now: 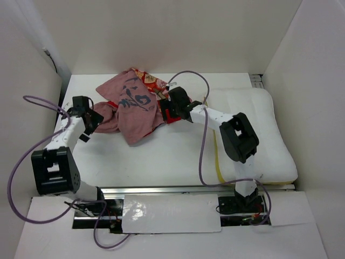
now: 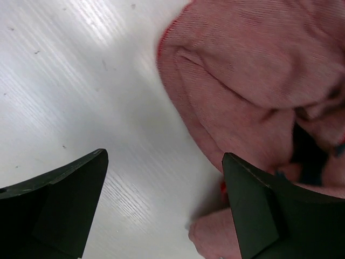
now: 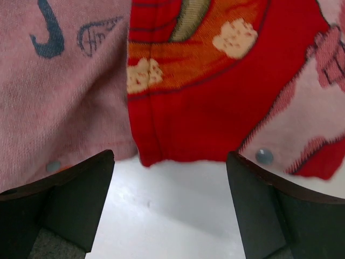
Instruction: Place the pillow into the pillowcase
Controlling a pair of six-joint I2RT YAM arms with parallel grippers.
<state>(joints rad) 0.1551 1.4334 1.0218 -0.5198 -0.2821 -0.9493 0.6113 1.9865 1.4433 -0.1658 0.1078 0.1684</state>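
Note:
The pillowcase (image 1: 132,108) lies crumpled at the back middle of the table, pink face with dark calligraphy up, red print at its far and right edges. The white pillow (image 1: 264,132) with yellow piping lies flat on the right, partly under my right arm. My left gripper (image 1: 96,120) is open at the cloth's left edge; the left wrist view shows pink cloth (image 2: 253,81) by its right finger and bare table between the jaws. My right gripper (image 1: 168,109) is open at the cloth's right edge; the red hem (image 3: 183,129) and a snap button (image 3: 264,156) lie just ahead of its jaws.
White walls close in the table on the left, back and right. Purple cables (image 1: 202,140) loop over both arms. The white table (image 1: 161,156) shows in front of the pillowcase. The arm bases and a rail sit at the near edge.

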